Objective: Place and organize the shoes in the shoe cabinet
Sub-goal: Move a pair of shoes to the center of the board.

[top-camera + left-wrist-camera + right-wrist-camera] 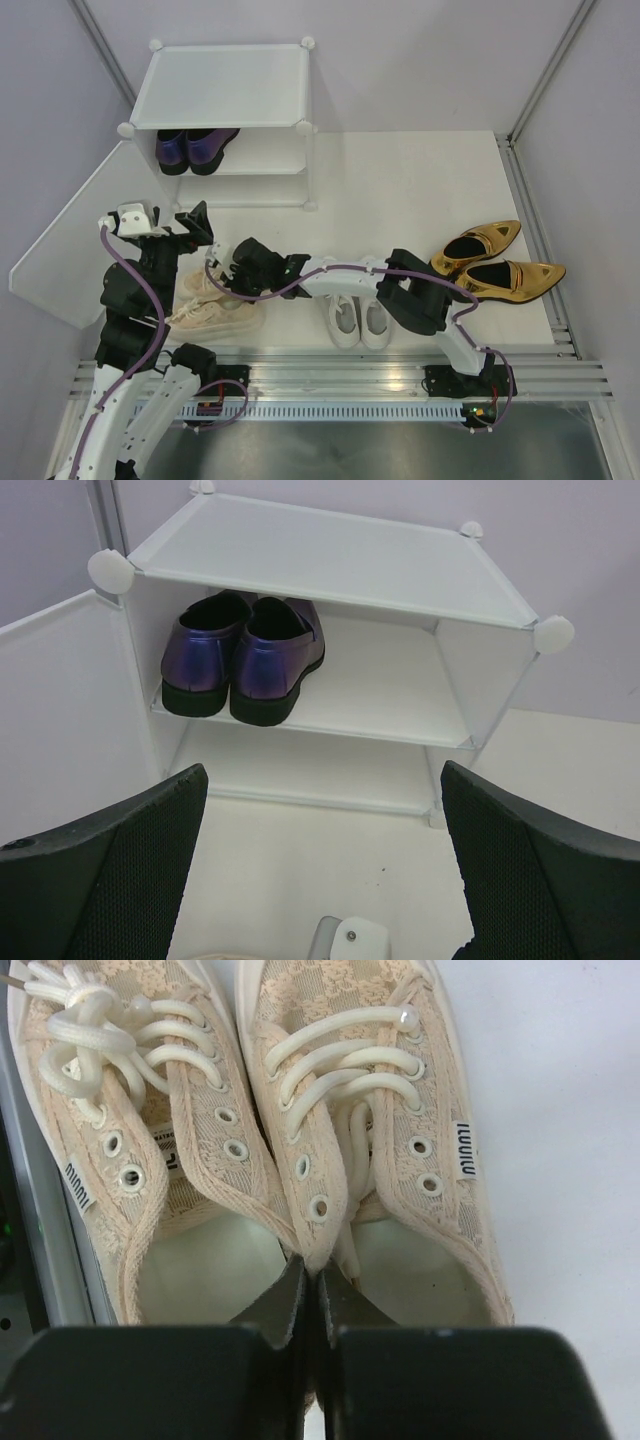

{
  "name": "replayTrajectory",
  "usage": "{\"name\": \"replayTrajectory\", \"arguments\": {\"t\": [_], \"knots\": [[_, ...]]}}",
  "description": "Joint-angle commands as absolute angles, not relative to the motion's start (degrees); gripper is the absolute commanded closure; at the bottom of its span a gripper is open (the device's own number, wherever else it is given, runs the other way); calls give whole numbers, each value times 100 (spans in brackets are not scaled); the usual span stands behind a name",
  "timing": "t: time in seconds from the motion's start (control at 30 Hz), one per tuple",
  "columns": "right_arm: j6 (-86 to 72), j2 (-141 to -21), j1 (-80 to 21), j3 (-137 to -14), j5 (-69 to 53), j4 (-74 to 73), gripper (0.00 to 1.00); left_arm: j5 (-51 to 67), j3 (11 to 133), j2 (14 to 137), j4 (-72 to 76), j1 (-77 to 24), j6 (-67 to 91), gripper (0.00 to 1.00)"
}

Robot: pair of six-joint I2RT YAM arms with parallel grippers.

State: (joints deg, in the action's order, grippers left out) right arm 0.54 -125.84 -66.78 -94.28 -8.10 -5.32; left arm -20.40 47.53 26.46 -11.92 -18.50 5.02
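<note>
**Right gripper pinched the beige pair while the left hung open before the cabinet**

The right gripper (311, 1295) sat low over the heel end of the beige sneakers (270, 1140), its two fingers (283, 1308) drawn almost together. One finger reached into each shoe, so the touching inner collars of the pair were squeezed between them. In the top view this gripper (228, 262) had reached across to the left side of the table (400, 180), where the beige sneakers (215, 305) lay side by side near the left arm.

The left gripper (325, 780) hovered with its fingers (130, 870) spread wide and nothing between them, facing the open front of the shoe cabinet (330, 555). The purple loafers (245, 655) stood together at the left end of the inner shelf (390, 695), heels outward.

From above, the shoe cabinet (222, 85) stood at the far left of the table, its door panel (70, 240) swung open to the left. The white sneakers (358, 318) lay near the front edge, partly under the right arm, and the gold heels (500, 262) rested at the right, toes pointing right
</note>
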Motion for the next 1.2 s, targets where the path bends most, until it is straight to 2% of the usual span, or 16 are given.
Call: {"name": "replayTrajectory", "arguments": {"t": [0.0,0.1,0.37,0.7,0.77,0.8,0.83,0.87,0.93,1.03,1.17], "knots": [[-226,-12384,-6574,-9124,-62,-817,99,-1916,4737,2672,-1064,-1872,519,0],[-622,-12138,-6452,-8869,499,-826,99,-1872,4737,2698,-1072,-1872,545,0],[-2397,-11268,-6118,-8034,2924,-1264,99,-1732,4720,2777,-1072,-1881,571,0],[-4139,-10731,-5941,-7339,3876,-1670,99,-1538,4737,2935,-1081,-1872,615,0],[-4149,-10758,-5933,-7383,3745,-1687,90,-1529,4737,2971,-1090,-1872,615,0],[-4122,-10767,-5933,-7470,3666,-1679,83,-1521,4737,2988,-1081,-1881,615,0],[-4061,-10775,-5933,-7514,3595,-1679,74,-1503,4737,3006,-1090,-1881,615,0],[-4026,-10801,-5941,-7567,3412,-1653,60,-1494,4737,2997,-1081,-1881,615,0],[-3729,-10776,-5933,-7699,3166,-1591,43,-1485,4746,3032,-1090,-1872,615,0],[-3421,-10740,-5933,-7848,2822,-1547,32,-1459,4737,3085,-1099,-1881,624,0],[-3235,-10556,-5941,-7805,2742,-1556,26,-1485,4729,3094,-1099,-1872,624,0]]}}
